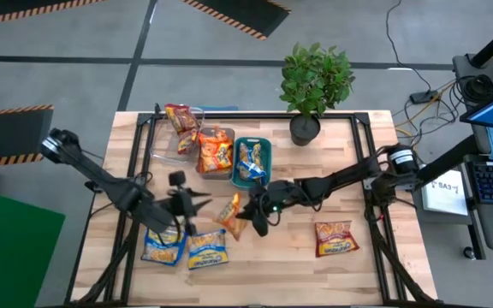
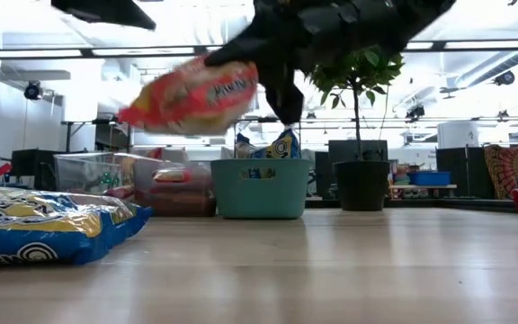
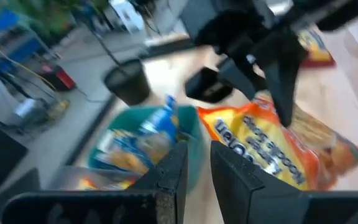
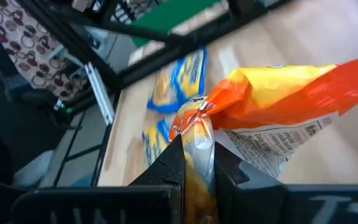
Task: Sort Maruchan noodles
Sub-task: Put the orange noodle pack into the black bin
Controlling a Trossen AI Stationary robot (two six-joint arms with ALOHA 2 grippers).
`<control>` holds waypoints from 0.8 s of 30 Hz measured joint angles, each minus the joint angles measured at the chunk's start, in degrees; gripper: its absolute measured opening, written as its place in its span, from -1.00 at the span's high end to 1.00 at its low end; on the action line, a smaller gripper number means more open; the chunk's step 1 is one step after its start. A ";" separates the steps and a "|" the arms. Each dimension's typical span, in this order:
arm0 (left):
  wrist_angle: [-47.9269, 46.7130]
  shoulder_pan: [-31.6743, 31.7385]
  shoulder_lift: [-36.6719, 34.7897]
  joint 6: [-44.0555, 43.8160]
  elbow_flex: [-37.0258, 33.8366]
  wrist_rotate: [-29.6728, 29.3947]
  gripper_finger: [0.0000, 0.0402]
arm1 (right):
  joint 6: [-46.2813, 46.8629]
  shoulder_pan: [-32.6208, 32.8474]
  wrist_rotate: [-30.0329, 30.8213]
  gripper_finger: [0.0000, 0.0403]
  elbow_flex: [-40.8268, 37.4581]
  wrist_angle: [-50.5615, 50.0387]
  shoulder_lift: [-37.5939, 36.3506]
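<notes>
My right gripper is shut on an orange noodle packet, held above the table's middle; the low view shows the packet well above the table. My left gripper hovers just left of it, fingers nearly together with nothing between them. Two blue-and-yellow packets lie flat near the front edge. A red packet lies flat at the front right. The teal bin holds blue packets, and the grey bin holds orange ones. My right gripper pinches a gathered fold of the orange packet between its two fingers. The fingers come from the table's right, slanting slightly down. The packet reaches out beyond the fingertips, tilted and lifted clear of the table.
A clear bin with a reddish packet stands at the far left of the bin row. A potted plant stands at the far edge, right of the bins. Bare wood lies between the red packet and the blue packets.
</notes>
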 joint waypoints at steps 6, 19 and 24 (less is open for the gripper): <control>-0.63 0.00 -6.67 3.45 -0.35 -6.33 0.74 | -7.23 -2.37 3.06 0.87 7.19 -5.20 -0.27; -3.39 0.00 -14.69 4.52 -2.51 -26.16 0.74 | -12.06 -12.68 24.19 0.87 23.43 -14.67 7.11; -3.68 0.00 -17.04 4.83 -2.89 -30.76 0.74 | -9.14 -16.62 24.16 0.87 27.14 -13.81 13.20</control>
